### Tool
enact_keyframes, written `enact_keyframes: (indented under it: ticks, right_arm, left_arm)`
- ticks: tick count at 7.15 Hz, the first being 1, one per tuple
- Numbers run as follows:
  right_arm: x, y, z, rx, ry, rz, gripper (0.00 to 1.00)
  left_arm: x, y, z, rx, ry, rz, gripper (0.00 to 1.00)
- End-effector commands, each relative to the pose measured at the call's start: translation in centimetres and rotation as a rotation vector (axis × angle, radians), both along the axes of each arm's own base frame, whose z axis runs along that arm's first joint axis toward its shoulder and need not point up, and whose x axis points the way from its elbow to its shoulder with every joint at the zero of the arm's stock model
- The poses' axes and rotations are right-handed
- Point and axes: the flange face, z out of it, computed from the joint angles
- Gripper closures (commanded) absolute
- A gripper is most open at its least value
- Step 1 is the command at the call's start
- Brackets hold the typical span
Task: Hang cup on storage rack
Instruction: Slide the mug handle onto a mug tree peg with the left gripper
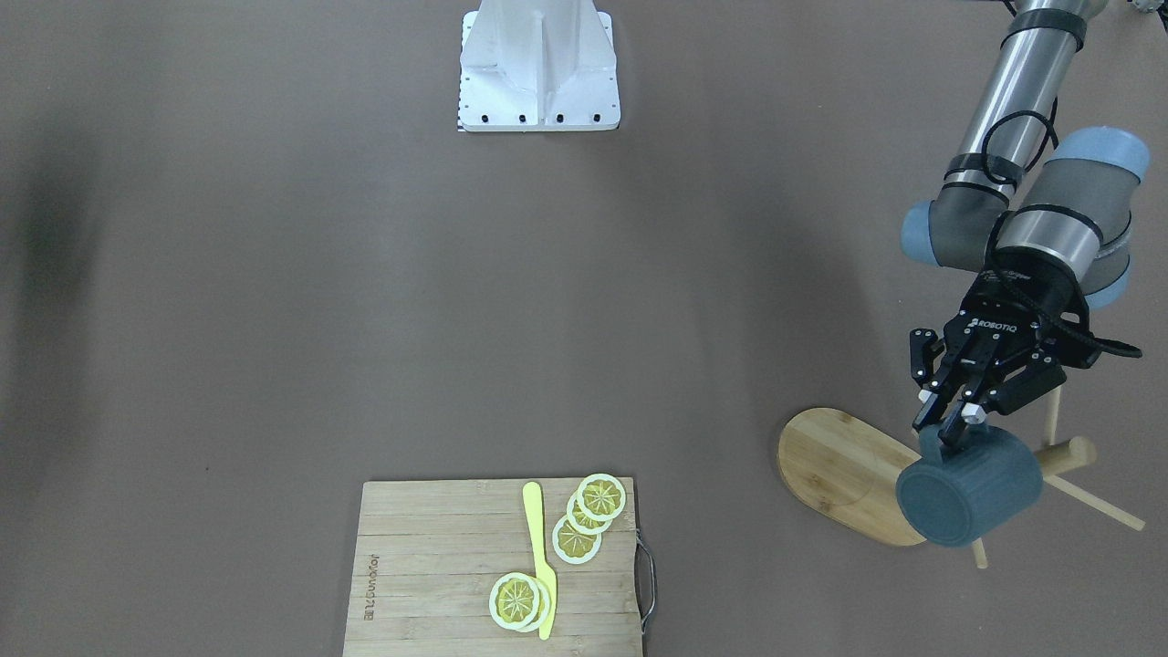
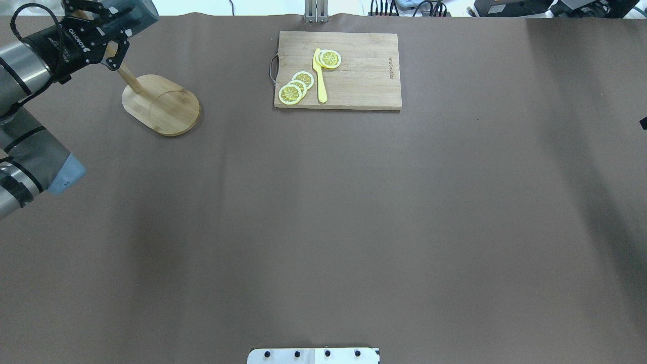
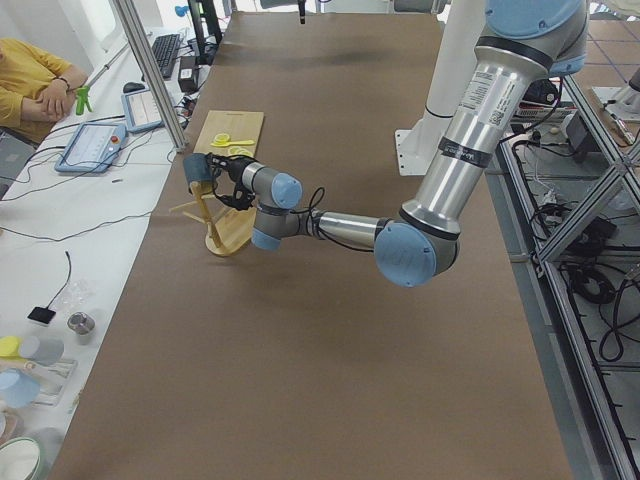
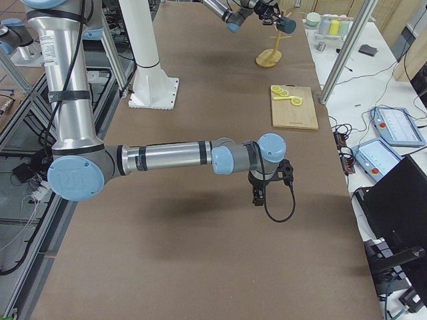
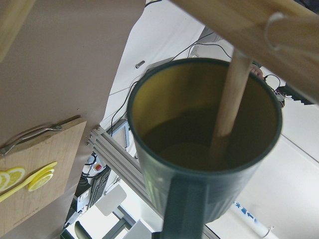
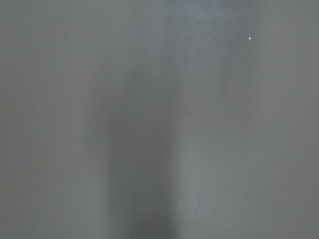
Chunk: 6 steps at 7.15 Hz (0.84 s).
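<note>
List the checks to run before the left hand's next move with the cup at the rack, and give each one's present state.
1. Left hand shut on the handle of the cup: ok.
2. Peg reaches into the cup's mouth, as the left wrist view shows: ok.
3. Cup's weight carried by the peg: cannot tell.
4. Storage rack base lies flat on the table: ok.
5. Right hand far from the rack: ok.
6. Right hand open or shut: open.
</note>
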Motion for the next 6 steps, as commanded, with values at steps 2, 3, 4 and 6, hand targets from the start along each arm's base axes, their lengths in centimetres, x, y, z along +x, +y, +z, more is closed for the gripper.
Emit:
enact_keyframes:
  ticks: [2,3,4,6]
  right_arm:
    - [0.00,0.05,-0.01,0.000,0.000,0.000,0.00]
    - [0.00,0.05,-0.01,0.000,0.000,0.000,0.00]
    - [0.00,0.05,-0.01,0.000,0.000,0.000,0.00]
    - [-0.01,-0.02,0.06,-0.002,0.000,0.000,0.00]
  left_arm:
    - [-0.15,0.17,0.62,-0.012,0.005,0.003,0.88]
    - [-0.15,0.17,0.62,-0.013,0.006,0.003,0.63]
    - [-0.15,0.17,0.62,-0.012,0.005,0.003,0.44]
    - [-0.13,0.16,0.69,-0.013,0.003,0.004,0.10]
